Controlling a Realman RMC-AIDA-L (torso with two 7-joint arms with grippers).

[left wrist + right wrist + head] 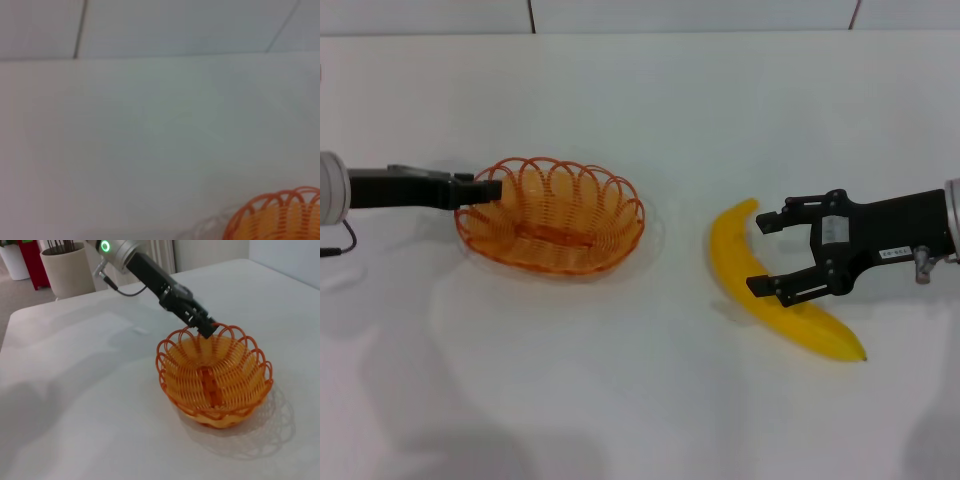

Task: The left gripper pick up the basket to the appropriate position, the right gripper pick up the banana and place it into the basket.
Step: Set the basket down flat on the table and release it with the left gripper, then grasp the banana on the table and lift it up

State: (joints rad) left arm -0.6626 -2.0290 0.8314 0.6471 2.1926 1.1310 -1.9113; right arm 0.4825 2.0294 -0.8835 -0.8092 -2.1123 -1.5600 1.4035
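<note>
Right gripper (763, 254) hangs wide open around the middle of the banana (775, 296) on the right (soft, likely easy to bruise), while left gripper (488, 190) lets go of the light basket (552, 216) rim.

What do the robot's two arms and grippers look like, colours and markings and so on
The left gripper is a slim black claw on a black forearm with a silver-grey joint, green light ring and thin black cable. The right gripper is a black two-fingered claw of open linkages with a white label strip and silver-white wrist.
</note>
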